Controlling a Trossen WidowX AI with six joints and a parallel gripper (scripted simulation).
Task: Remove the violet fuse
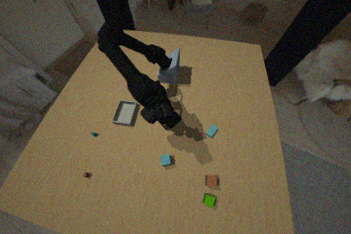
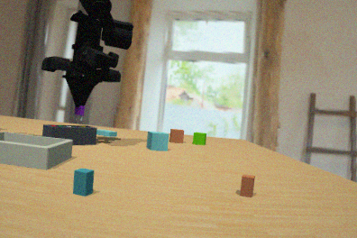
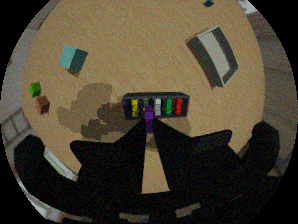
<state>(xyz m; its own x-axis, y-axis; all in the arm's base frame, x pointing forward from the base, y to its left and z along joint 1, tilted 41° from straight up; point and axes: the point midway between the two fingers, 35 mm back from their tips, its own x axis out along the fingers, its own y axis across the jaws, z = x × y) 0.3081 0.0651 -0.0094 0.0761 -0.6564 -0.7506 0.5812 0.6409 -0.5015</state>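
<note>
Wood-toned table (image 2: 189, 204) fills the near view, with a teal cube (image 2: 83, 181) and a brown block (image 2: 247, 185) towards its near edge. Farther back by the left edge sits the tray (image 2: 33, 150), then the block (image 2: 69, 134). Above it the gripper (image 2: 80, 106), jaws nearly closed, pinches the fuse (image 2: 79, 112), clear of the block.
</note>
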